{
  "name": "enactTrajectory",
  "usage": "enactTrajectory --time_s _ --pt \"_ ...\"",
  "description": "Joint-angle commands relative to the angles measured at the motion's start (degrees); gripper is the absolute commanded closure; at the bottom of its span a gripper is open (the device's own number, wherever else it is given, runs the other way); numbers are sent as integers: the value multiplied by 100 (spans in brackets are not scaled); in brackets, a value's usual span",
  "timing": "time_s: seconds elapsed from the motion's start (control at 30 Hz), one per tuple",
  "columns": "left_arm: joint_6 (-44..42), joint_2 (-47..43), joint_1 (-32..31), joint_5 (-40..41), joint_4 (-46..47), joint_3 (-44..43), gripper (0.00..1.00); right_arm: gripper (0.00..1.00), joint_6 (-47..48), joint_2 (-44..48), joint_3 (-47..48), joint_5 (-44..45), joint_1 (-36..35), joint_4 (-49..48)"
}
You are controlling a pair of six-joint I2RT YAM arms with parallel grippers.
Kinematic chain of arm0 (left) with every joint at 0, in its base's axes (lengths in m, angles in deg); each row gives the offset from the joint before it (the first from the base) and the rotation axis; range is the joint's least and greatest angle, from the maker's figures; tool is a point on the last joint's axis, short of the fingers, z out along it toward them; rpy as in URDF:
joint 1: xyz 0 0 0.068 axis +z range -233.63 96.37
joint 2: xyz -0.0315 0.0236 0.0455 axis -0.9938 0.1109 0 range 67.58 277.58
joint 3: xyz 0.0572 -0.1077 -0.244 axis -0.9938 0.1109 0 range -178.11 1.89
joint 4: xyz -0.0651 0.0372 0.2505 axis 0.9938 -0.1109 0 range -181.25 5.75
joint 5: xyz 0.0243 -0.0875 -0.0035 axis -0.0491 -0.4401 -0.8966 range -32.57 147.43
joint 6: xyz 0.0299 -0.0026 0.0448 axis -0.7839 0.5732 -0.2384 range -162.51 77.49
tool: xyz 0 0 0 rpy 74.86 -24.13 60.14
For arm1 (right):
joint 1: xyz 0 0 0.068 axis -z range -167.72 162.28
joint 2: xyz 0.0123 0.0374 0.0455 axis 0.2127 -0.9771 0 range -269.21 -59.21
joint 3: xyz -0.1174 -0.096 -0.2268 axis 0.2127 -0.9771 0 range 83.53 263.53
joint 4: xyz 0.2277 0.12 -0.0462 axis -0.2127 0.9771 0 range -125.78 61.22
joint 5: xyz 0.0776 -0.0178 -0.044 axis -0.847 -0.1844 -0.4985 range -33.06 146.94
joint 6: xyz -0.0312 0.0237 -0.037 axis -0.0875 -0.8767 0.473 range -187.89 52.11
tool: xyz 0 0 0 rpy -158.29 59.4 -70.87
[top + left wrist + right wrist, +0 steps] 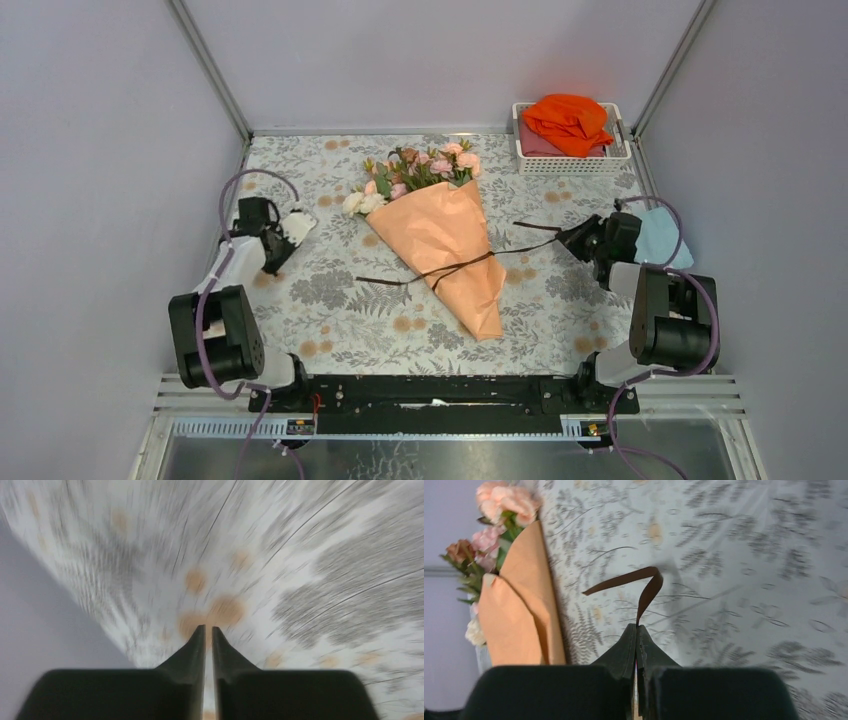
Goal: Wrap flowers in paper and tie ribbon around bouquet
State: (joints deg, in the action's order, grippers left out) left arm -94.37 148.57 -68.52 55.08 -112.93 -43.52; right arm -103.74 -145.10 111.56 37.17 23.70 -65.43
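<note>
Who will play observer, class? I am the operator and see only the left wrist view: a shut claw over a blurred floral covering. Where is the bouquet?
Observer: The bouquet lies mid-table, to the right of your left claw, blooms at its far end.
Operator: Is the ribbon on it?
Observer: Yes, the ribbon crosses its narrow half, with an end trailing on each side.
Operator: Is anything holding the ribbon?
Observer: The right claw is shut on one end.
</note>
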Motion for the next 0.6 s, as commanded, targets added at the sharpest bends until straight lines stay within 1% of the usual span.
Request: enactTrajectory --time_s 0.0,0.03,0.07,0.1,0.2,0.23,0.27,0.33,0.43,0.5,0.57 --pt "704 -318 -1360 -1809 -660 -646 63 100 161 -124 543 -522 -417 113" --pt "913 -271 -1860 -2145 -649 -734 48 100 177 -174 635 -577 -510 170" --pt "1050 -165 -2291 -2471 -613 -802 36 100 235 -223 739 -613 -636 257" --pt "1202 -44 -2746 -2573 -445 -819 26 100 278 -274 842 -640 -720 363" --pt "1500 472 -3838 -2248 295 -804 13 100 290 -361 1014 -719 -813 672" --pt "1562 642 -4096 -2118 496 -824 7 100 301 -336 1007 -717 -812 732" --pt "1612 799 -4376 -2083 654 -879 3 100 322 -288 981 -694 -810 762" --pt "1686 1044 -4603 -2285 837 -989 1 100 351 -172 915 -652 -810 768" --pt "1603 1266 -4843 -2614 862 -1070 1 100 390 -81 926 -701 -814 823" --pt "1486 1341 -4994 -2483 969 -995 1 100 426 -54 941 -741 -817 878" --pt "1542 1439 -5117 -2145 1252 -887 2 100 443 -30 923 -796 -817 855"
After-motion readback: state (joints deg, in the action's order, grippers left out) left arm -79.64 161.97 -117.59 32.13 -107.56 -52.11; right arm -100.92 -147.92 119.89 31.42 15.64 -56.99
